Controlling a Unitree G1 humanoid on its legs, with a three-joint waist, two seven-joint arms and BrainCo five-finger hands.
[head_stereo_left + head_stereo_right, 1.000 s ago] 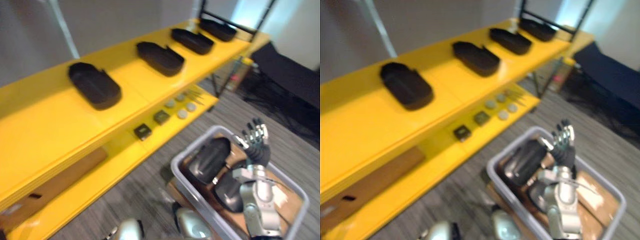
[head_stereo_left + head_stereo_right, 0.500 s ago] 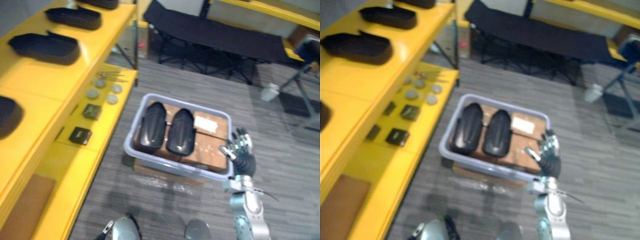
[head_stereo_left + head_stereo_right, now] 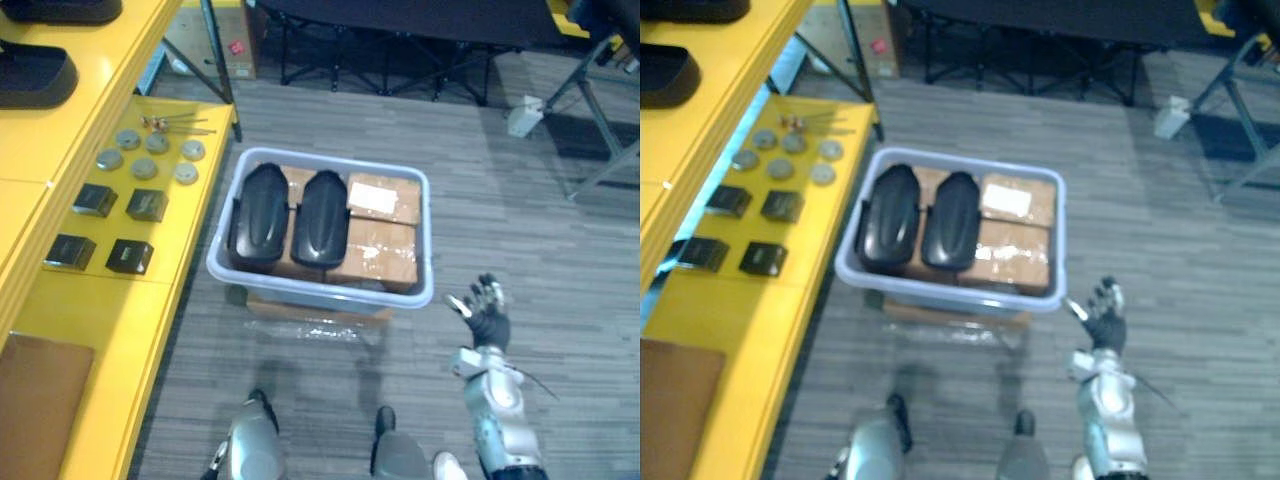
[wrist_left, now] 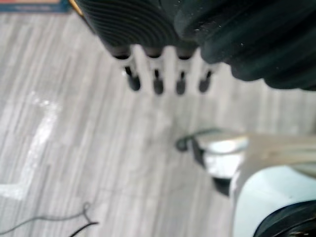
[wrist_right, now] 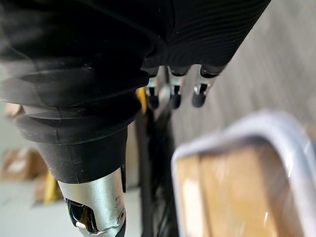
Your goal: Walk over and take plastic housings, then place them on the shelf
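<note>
Your head camera has swung off the shelf and down over the tub since a second ago. Your right hand (image 3: pixel 487 318), fingers spread and holding nothing, was over the tub's near right corner and now sits clear of it above the floor. Your left hand (image 4: pixel 157 86) hangs straight-fingered and empty. The left housing (image 3: pixel 257 214) and right housing (image 3: pixel 321 217) lie side by side in the left half of the grey tub (image 3: pixel 318 292), beside cardboard boxes (image 3: pixel 378 250), and the yellow shelf (image 3: pixel 90 300) is further left.

No legible text anywhere. White label (image 3: pixel 373 198) on cardboard box (image 3: pixel 409 206) in bin (image 3: pixel 320 291), frame centre: print unreadable.
</note>
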